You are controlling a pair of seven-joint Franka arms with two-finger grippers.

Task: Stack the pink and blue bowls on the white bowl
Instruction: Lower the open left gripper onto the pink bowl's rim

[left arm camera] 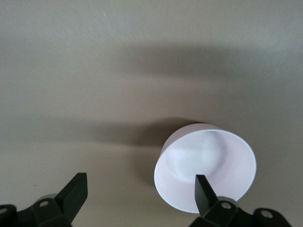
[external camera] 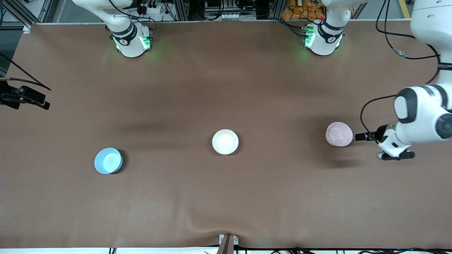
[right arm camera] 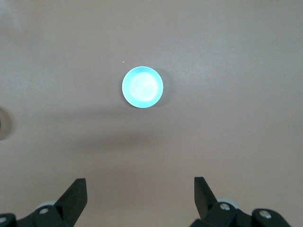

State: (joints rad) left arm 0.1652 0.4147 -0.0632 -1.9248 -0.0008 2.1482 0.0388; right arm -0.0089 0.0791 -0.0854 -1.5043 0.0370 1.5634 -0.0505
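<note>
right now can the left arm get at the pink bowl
Probably yes. The left gripper hangs open just beside the pink bowl, one finger still above its rim, and nothing stands between them on the table.

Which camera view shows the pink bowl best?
The left wrist view: the pink bowl shows large in it, close before the open left pincer. The front view shows it small; the right wrist view shows none.

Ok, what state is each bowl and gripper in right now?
pink bowl: upright, empty, alone on the table toward the left arm's end.
blue bowl: upright, empty, unstacked.
white bowl: upright, empty, nothing stacked on it.
left gripper: open, beside the pink bowl.
right gripper: open, high over the table.
</note>
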